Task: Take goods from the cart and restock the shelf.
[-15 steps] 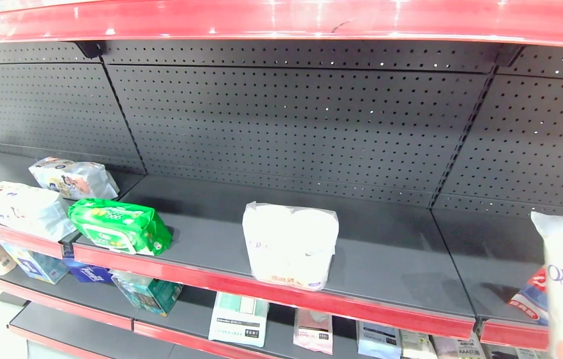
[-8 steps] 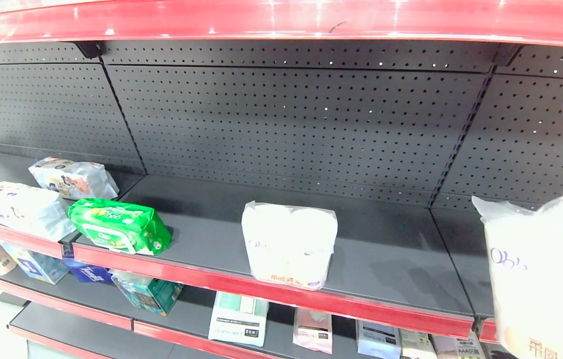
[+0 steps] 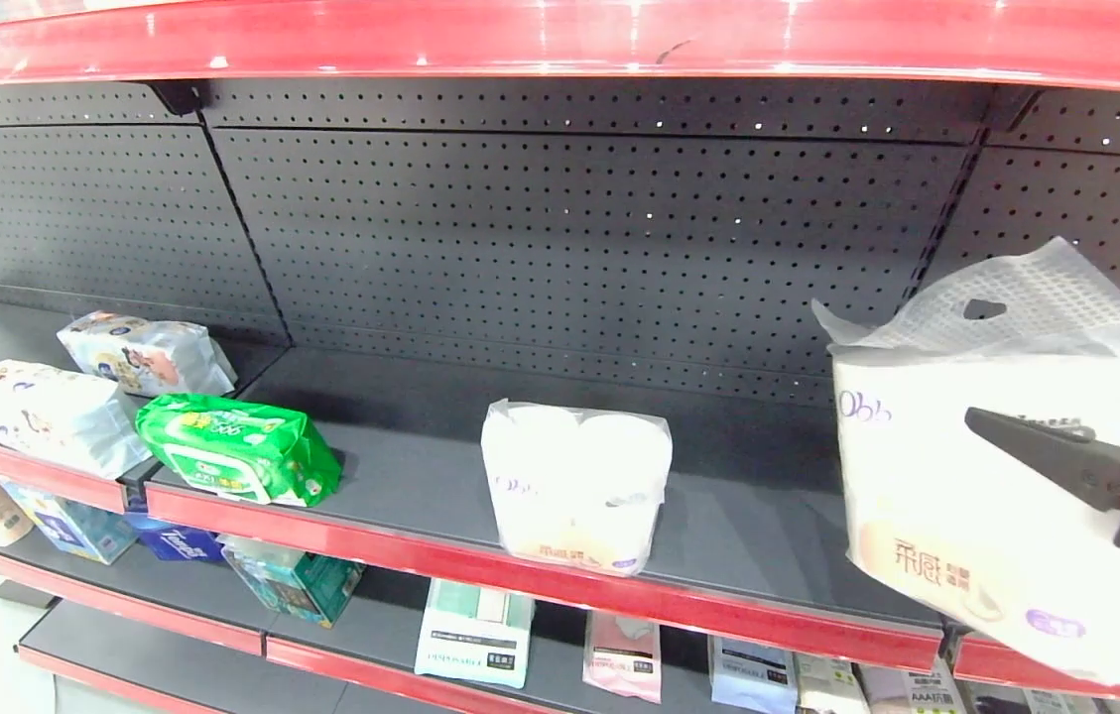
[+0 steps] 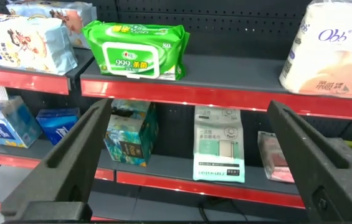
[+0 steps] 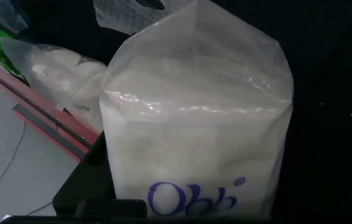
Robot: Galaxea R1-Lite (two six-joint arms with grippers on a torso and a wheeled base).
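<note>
While holding a roll pack [image 3: 917,496] in the right hand [image 3: 1065,456], poised over the front edge of the shelf [image 3: 768,516].
Shelved already: second roll pack [image 3: 574,486], green wipes [image 3: 237,446]; left hand [image 4: 188,124] wide.

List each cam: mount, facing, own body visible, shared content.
Head: on head, faces forward-down at shelf; right jaws grip held tissue pack.
Left wrist: on left wrist, faces shelf front; open left jaws frame it.
Right wrist: on right wrist, close on held tissue pack; right jaws around its middle.
Shared: head and left wrist both show green wipes.
</note>
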